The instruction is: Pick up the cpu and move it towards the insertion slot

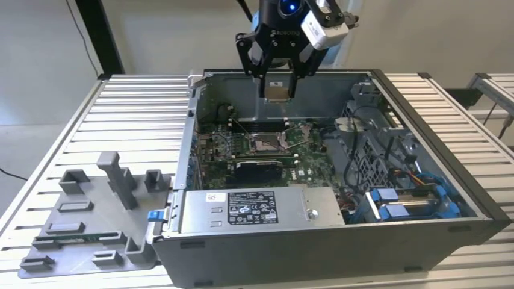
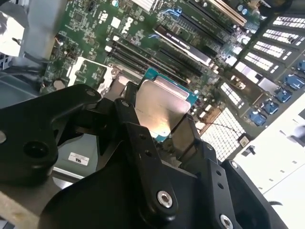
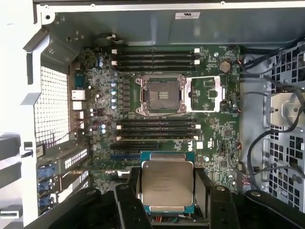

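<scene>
Above open case (image 1: pixel 482 208), fingers (image 3: pixel 127 200) grip cpu (image 3: pixel 167 186) edges.

Arm w/ gripper (image 1: pixel 278 75) hangs high, wrist pointing down, black fingers (image 3: pixel 131 191) closed on either side of the cpu (image 3: pixel 167 185), chip held flat betw. them in both wrist views.

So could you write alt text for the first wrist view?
The end effector holds the cpu flat above a green circuit board inside an open computer case. The open insertion slot lies apart from it.
</scene>
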Robot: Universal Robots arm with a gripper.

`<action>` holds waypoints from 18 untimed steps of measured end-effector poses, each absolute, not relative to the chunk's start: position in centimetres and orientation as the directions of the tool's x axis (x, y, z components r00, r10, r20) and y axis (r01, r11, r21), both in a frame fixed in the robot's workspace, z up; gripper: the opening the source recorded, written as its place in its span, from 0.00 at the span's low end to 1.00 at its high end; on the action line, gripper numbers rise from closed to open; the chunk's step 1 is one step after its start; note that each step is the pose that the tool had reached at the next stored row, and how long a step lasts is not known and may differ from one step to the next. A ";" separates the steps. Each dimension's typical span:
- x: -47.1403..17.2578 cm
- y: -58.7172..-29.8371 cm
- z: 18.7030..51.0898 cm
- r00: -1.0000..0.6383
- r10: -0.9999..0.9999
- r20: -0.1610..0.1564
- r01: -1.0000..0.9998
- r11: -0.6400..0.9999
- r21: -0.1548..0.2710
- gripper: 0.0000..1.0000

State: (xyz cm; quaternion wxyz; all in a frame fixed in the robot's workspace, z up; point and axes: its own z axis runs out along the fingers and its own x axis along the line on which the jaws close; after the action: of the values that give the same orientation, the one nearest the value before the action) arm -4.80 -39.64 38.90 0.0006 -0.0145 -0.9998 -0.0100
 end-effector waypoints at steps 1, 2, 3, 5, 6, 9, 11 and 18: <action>-4.8 -39.4 38.9 -1.000 0.029 0.001 0.029 0.999 0.020 0.00; -4.8 -39.1 38.8 -1.000 0.029 0.001 0.029 0.999 0.020 0.00; -4.8 -38.8 38.8 -1.000 0.029 0.001 0.029 0.999 0.020 0.00; -4.7 -38.2 38.7 -1.000 0.029 0.001 0.029 0.999 0.020 0.00; -4.7 -37.9 38.6 -1.000 0.029 0.001 0.029 0.999 0.020 0.00; -4.7 -37.0 38.4 -1.000 0.030 0.001 0.030 0.999 0.020 0.00; -4.7 -36.3 38.2 -1.000 0.030 0.002 0.030 0.999 0.020 0.00; -4.6 -34.1 37.2 -1.000 0.031 0.002 0.031 0.999 0.020 0.00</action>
State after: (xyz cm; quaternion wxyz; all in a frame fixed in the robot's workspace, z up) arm -4.63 -34.15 37.18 0.0010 -0.0154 -0.9998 -0.0099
